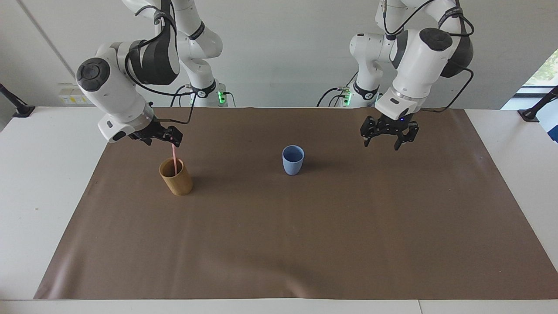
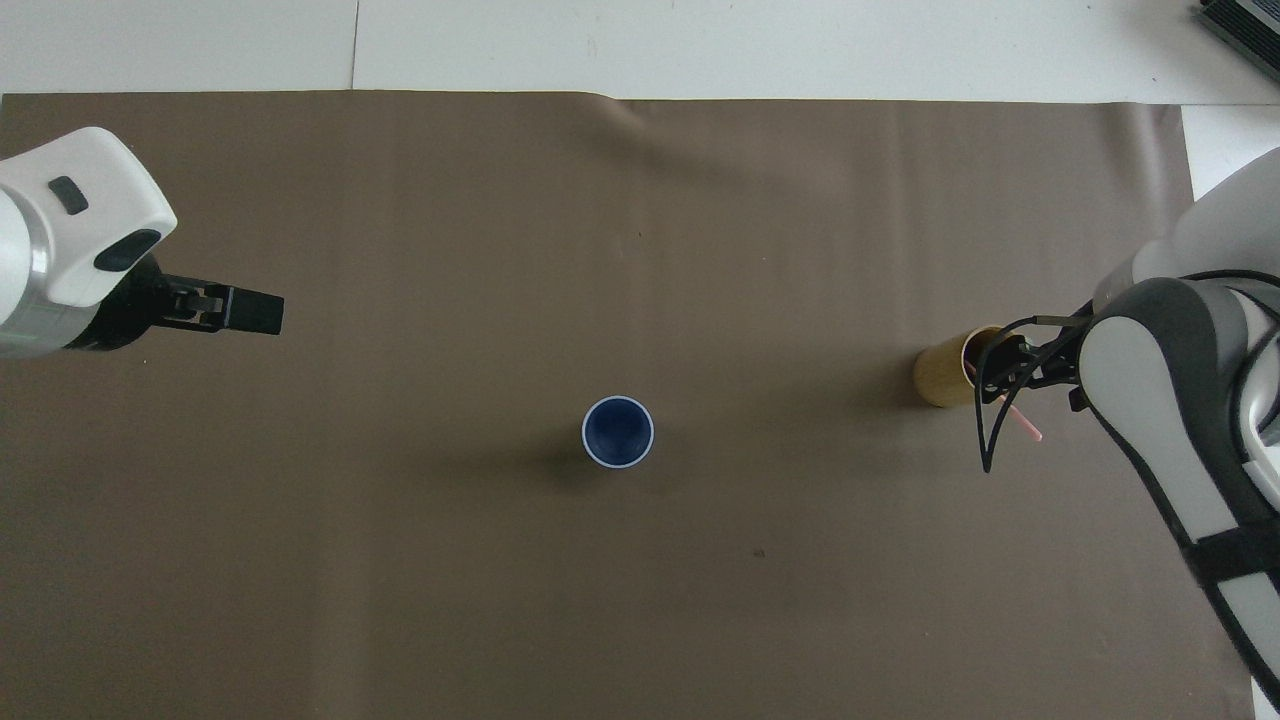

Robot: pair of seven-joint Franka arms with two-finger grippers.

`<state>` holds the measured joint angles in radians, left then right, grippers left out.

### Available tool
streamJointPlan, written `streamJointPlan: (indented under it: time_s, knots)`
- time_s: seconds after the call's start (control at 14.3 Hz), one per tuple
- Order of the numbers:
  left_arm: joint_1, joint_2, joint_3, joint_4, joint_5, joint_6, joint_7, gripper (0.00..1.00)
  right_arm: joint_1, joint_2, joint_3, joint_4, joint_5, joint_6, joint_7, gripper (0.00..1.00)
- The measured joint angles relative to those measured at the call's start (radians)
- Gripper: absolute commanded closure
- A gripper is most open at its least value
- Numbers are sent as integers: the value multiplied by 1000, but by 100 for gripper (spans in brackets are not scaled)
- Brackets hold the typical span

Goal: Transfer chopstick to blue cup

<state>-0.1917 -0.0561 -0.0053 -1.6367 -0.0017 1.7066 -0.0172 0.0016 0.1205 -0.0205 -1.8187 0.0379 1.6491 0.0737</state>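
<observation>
Facing view. Blue cup (image 1: 293,160) upright near mid-mat, taken as landmark. Bamboo cup (image 1: 175,176) well apart from blue cup, toward right arm's end of brown mat (image 1: 305,244), a little farther from the robots. Chopstick (image 1: 174,158) standing in bamboo cup, leaning slightly, upper end up at right gripper (image 1: 171,136). Right gripper directly over bamboo cup, at chopstick's top; fingers look spread, though contact with stick hard to judge from this angle. Left gripper (image 1: 388,140) in the air over bare mat toward left arm's end from blue cup, fingers spread, nothing between them.

Overhead view. Blue cup (image 2: 618,432) open-mouthed, nothing inside. Bamboo cup (image 2: 950,372) partly covered by right arm. Pink tip of chopstick (image 2: 1028,428) poking out beside bamboo cup. Left gripper (image 2: 240,311) over mat, well apart from blue cup.
</observation>
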Motion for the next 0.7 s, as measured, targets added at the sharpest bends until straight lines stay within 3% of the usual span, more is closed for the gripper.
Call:
streamJointPlan:
  time_s: [0.07, 0.28, 0.35, 0.42, 0.7]
  knots:
    - [7, 3, 1, 38, 9, -41, 9, 0, 1, -5, 0, -9, 0, -1, -3, 31]
    - [39, 28, 1, 134, 13, -137, 53, 0, 1, -21, 0, -33, 15, -4, -6, 73]
    - [52, 39, 1, 154, 13, -153, 62, 0, 1, -24, 0, -37, 30, -5, -6, 96]
    - [60, 48, 1, 165, 15, -160, 68, 0, 1, -26, 0, -39, 38, -7, -6, 100]
    - [66, 55, -1, 171, 17, -198, 71, 0, 1, -28, 0, -40, 43, -17, -6, 100]
